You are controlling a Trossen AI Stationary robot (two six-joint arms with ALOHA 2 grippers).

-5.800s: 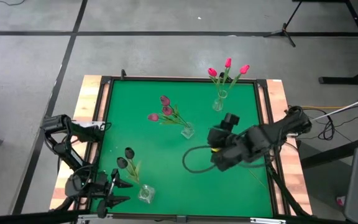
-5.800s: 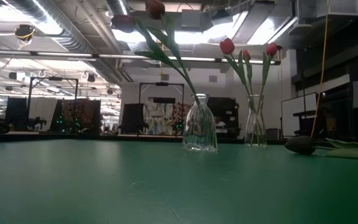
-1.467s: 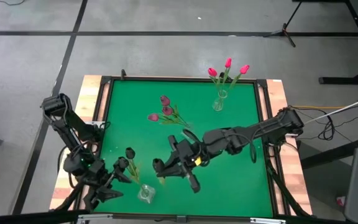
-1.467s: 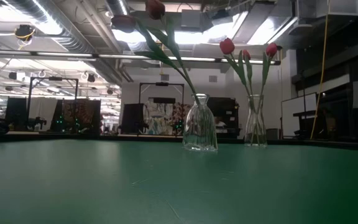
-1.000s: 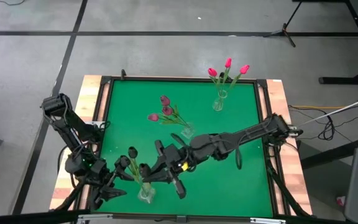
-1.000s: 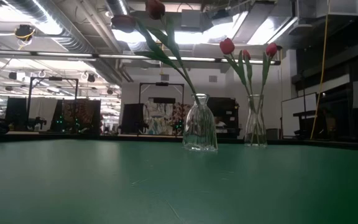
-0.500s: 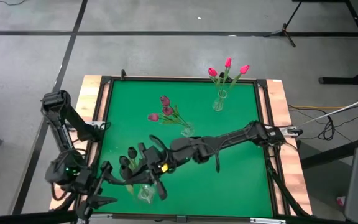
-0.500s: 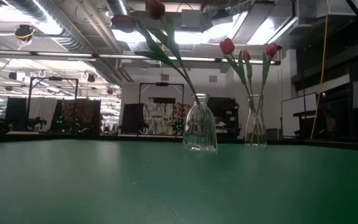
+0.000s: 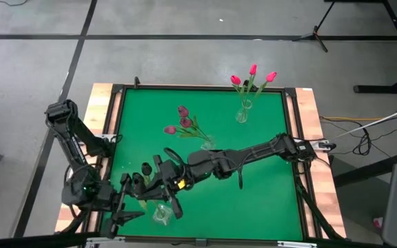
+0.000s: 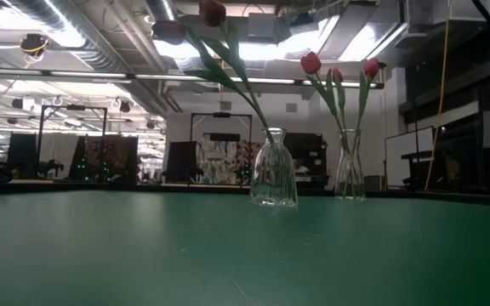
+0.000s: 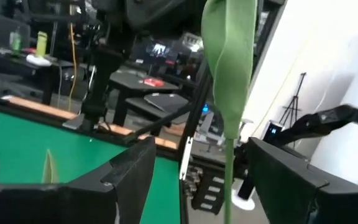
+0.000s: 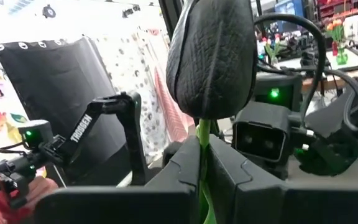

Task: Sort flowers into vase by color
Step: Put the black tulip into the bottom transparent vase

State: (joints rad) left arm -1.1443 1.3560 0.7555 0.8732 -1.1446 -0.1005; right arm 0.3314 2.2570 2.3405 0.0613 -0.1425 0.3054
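A: Green felt covers the table (image 9: 253,200), and three glass vases stand on it. Where do the flowers sit?

B: The bright pink ones (image 9: 252,77) are in the vase (image 9: 242,114) at the upper right of the high view. The mauve ones (image 9: 181,120) lean out of the middle vase (image 9: 207,145), just left of centre. The black ones (image 9: 143,176) rise from the vase (image 9: 160,215) at the lower left.

A: And the right gripper (image 9: 163,184)?

B: Its arm stretches from the right edge across the table to the lower left, so the gripper hangs right over that lower-left vase. In its wrist view the two fingers (image 12: 179,168) are pressed together on a green stem, and a black tulip (image 12: 211,56) stands up directly above them (it fills the top centre of that frame).

A: So it has hold of a flower?

B: Yes, pinched by the stem just under the head.

A: The left gripper (image 9: 126,207)?

B: At the lower left of the high view, just left of the same vase. Its fingers (image 11: 129,171) are spread wide, and a long green leaf (image 11: 229,68) hangs down between them in its wrist view without either finger touching it.

A: What does the low view give?

B: Two whole vases, the middle one (image 10: 274,168) at centre and the other (image 10: 349,166) to its right, with flower heads up near the top edge, and the edge of a third at the far left.
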